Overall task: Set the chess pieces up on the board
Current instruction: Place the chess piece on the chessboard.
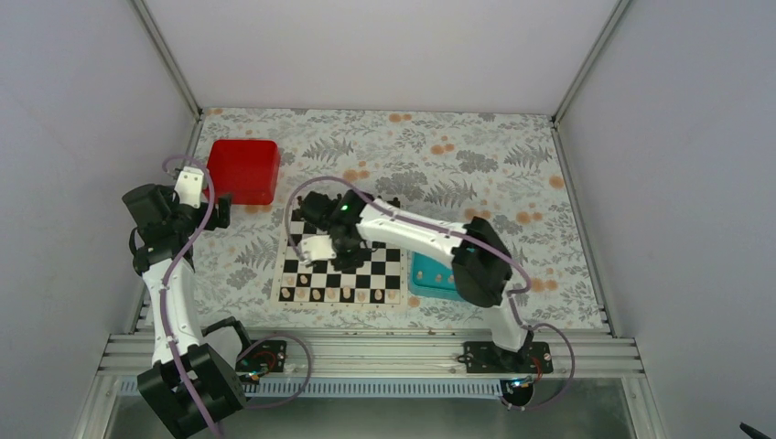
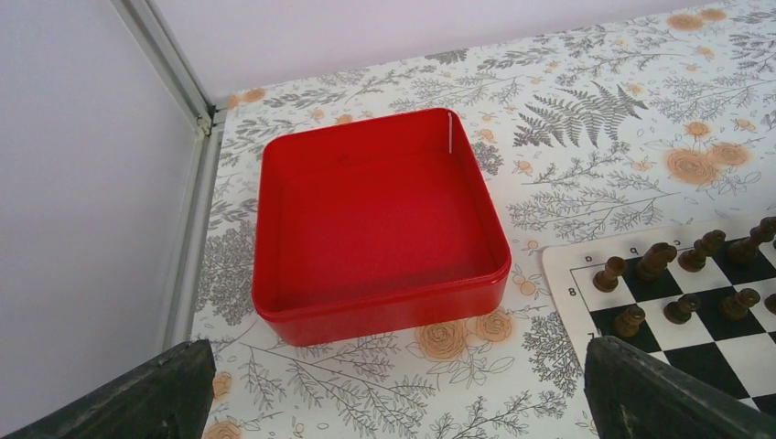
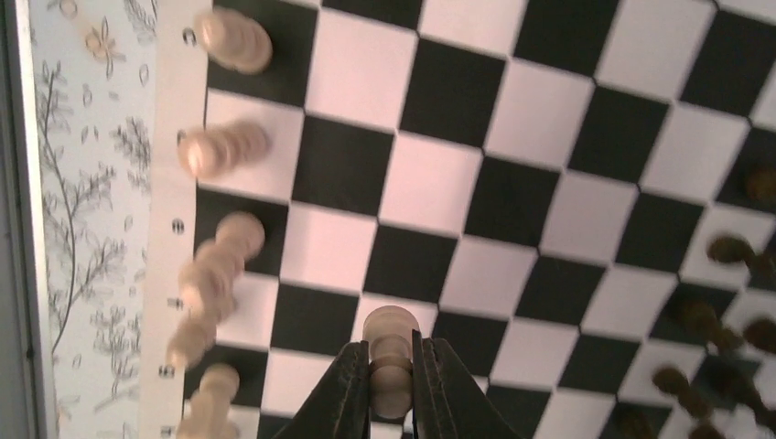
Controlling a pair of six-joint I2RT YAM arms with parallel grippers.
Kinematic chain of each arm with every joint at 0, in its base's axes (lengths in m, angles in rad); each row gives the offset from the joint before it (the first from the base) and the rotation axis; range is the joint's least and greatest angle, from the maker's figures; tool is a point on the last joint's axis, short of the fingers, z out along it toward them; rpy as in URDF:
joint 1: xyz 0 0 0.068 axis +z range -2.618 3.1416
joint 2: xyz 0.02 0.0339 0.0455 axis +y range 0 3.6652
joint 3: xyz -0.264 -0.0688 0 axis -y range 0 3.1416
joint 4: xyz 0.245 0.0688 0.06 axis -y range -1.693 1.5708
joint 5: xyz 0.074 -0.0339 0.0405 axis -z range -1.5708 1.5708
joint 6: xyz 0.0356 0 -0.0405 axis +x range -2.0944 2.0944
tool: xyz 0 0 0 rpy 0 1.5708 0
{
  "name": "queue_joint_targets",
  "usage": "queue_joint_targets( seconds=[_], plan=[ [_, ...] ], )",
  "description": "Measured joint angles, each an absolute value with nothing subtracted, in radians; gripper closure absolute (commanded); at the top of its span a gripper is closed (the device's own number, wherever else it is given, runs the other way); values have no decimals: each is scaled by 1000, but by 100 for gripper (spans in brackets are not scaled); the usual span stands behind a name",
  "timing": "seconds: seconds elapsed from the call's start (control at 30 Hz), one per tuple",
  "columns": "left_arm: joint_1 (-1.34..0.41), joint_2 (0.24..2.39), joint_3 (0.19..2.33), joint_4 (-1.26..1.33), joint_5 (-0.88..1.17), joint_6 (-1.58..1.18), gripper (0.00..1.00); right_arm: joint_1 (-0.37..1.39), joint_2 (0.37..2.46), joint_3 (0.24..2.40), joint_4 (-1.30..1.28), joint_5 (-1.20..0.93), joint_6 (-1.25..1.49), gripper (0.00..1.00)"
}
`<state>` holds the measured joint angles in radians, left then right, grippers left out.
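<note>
Your right gripper (image 3: 392, 355) has its two fingers (image 3: 351, 389) pinched shut on a light pawn (image 3: 391, 340). They clamp its stem, and its rounded head pokes out past the fingertips. The pawn hangs over the chessboard (image 3: 430, 183), above the meeting of a white and a black square. To the left of those fingers in the wrist view, a row of light pieces (image 3: 220, 149) lines the board's edge file. They are blurred, so you cannot tell their types. Far to the right of the fingers, dark pieces (image 3: 732, 251) cluster at the opposite edge. Open squares lie between the two groups. From overhead, a teal tray (image 1: 421, 286) sits just beside the board, on the side nearer the right arm's base. Your left gripper (image 2: 395, 370) is spread wide and holds nothing. Only the two dark fingertips (image 2: 146, 393) show at the bottom corners of its view. Straight ahead of them a red box (image 2: 384, 306) rests on the floral table (image 2: 595, 137), close to the side wall. To the right of those fingers a corner of the board appears, carrying two rows of dark pieces.
</note>
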<state>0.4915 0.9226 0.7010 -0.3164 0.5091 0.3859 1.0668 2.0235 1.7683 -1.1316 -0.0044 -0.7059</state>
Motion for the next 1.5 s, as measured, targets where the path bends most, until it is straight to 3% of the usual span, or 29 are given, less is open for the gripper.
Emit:
queue_joint_targets(
  seconds=[0.6,1.5],
  plan=[
    [497,923,701,-317,514,389,0,1183,2288,1974,-1077,-1,-708,88],
    [502,923,701,-317,528,390,0,1184,2331,1976,-1066,-10,-710,85]
  ],
)
